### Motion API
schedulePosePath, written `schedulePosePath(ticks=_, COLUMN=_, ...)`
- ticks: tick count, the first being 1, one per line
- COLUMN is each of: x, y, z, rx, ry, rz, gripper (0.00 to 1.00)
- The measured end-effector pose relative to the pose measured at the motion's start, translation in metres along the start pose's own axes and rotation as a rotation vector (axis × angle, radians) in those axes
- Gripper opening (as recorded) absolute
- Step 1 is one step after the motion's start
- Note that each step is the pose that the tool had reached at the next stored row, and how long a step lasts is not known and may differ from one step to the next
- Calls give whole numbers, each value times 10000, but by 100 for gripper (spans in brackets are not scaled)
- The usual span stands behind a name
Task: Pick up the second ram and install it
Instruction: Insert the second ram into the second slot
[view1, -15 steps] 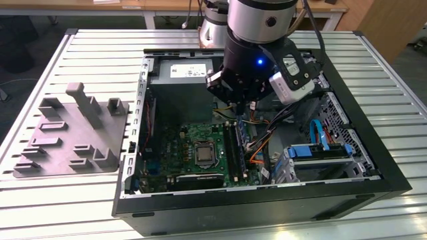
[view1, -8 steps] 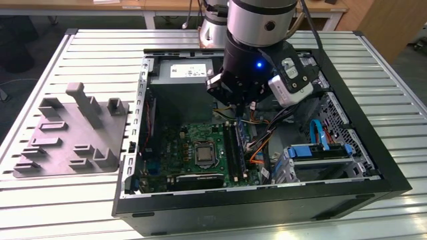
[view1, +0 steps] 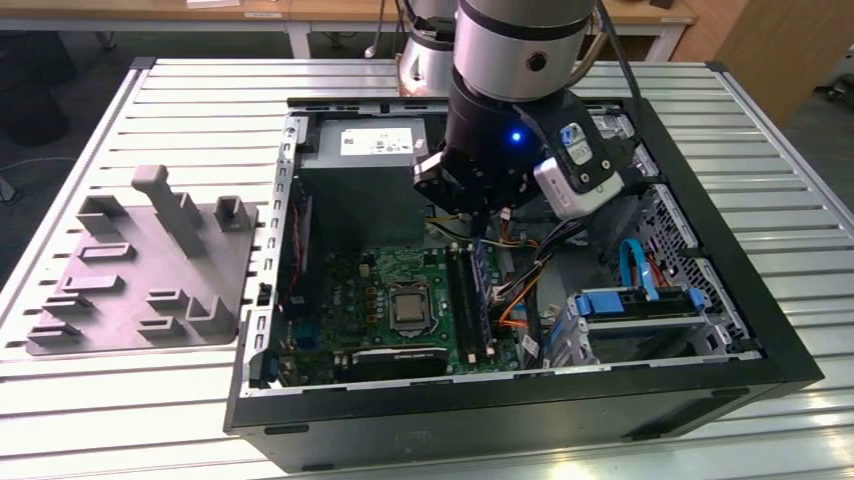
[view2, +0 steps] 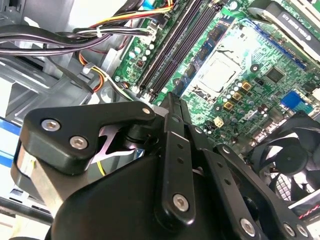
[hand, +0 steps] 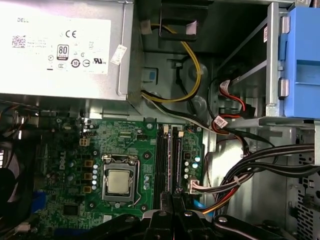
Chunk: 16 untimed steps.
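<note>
Black link-arm gripper: closest to the lens in both wrist views, hanging inside the open case above the board; in the exterior view it sits under the silver robot arm.
Jaws: drawn together, the tips meeting in one thin line; whether anything thin is pinched between them I cannot tell.
Second ram stick: I cannot tell whether it is between the jaws or seated in a slot.
Two long dark memory slots: side by side, just beside the silver processor socket; the gripper tips hang over one end of the pair.
Green motherboard: lies flat on the case floor and carries the slots and the socket.
Grey metal power supply with a white label: next to the board, against a case wall.
Blue plastic drive bracket: on the far side of the slots from the socket, with black cable bundles running near it.
Black open tower case: lies on its side on the slatted metal bench.
Grey moulded parts tray: on the bench, at the exterior view's left of the case.
</note>
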<state>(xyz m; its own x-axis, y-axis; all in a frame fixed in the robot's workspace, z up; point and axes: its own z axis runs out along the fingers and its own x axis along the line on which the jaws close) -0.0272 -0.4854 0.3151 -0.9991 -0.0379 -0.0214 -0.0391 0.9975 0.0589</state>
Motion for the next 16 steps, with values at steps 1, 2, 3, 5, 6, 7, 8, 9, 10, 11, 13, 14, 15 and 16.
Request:
schedulePosePath(ticks=1, x=0, y=0, z=5, rx=1, ry=0, rz=7, gripper=12)
schedulePosePath(ticks=2, x=0, y=-1, z=7, rx=3, ry=0, rz=18, gripper=12)
schedulePosePath(ticks=3, x=1, y=-3, z=9, rx=3, ry=-2, rz=39, gripper=12)
schedulePosePath(ticks=5, x=1, y=-7, z=13, rx=3, ry=-7, rz=115, gripper=12)
schedulePosePath(ticks=6, x=1, y=-9, z=16, rx=4, ry=-9, rz=157, gripper=12)
schedulePosePath(ticks=7, x=1, y=-10, z=21, rx=4, ry=-10, rz=181, gripper=12)
schedulePosePath(ticks=8, x=1, y=-11, z=28, rx=4, ry=-11, rz=188, gripper=12)
schedulePosePath(ticks=9, x=1, y=-12, z=34, rx=6, ry=-11, rz=189, gripper=12)
schedulePosePath(ticks=10, x=1, y=-13, z=42, rx=6, ry=-11, rz=189, gripper=12)
schedulePosePath(ticks=11, x=2, y=-14, z=48, rx=11, ry=-11, rz=190, gripper=12)
schedulePosePath(ticks=13, x=2, y=-15, z=59, rx=22, ry=-10, rz=189, gripper=12)
schedulePosePath(ticks=14, x=2, y=-15, z=66, rx=28, ry=-10, rz=184, gripper=12)
schedulePosePath(ticks=15, x=2, y=-15, z=73, rx=31, ry=-9, rz=176, gripper=12)
schedulePosePath(ticks=16, x=2, y=-16, z=81, rx=34, ry=-9, rz=166, gripper=12)
